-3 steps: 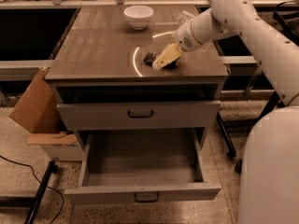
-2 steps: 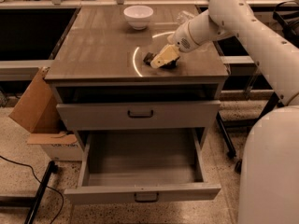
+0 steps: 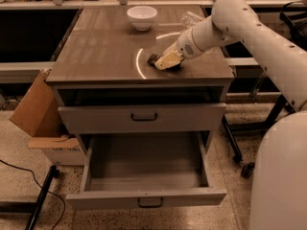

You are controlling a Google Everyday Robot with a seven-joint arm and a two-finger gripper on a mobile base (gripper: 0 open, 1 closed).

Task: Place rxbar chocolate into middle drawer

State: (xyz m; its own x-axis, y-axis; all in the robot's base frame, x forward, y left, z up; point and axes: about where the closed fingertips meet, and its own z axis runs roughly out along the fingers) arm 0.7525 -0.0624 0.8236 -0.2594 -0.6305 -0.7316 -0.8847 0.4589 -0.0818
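Lettering on the chocolate bar cannot be read; only a dark end of its wrapper shows. A white carton on the floor at 9 o'clock of the cabinet carries a line of dark print, too small to make out. No other writing shows.

The white arm comes in from 2 o'clock, bends at a rounded elbow near the top right, and slopes down and left across the cabinet top. Its gripper, pale yellow at the tip, lies low on the top at about 4 o'clock from the top's centre, pointing toward 8 o'clock. The chocolate bar lies on the top right at the gripper's tip, its dark end sticking out on the 9 o'clock side. Whether the gripper is clamped on the bar or only resting over it cannot be told.

A white bowl stands at 12 o'clock on the top, well apart from the bar. A clear bottle lies at 1 o'clock, partly behind the arm.

Below the top, a tall drawer front with a dark handle is closed. Under it the middle drawer is pulled out toward 6 o'clock, its shallow box bare. A brown cardboard flap leans beside the cabinet at 9 o'clock.
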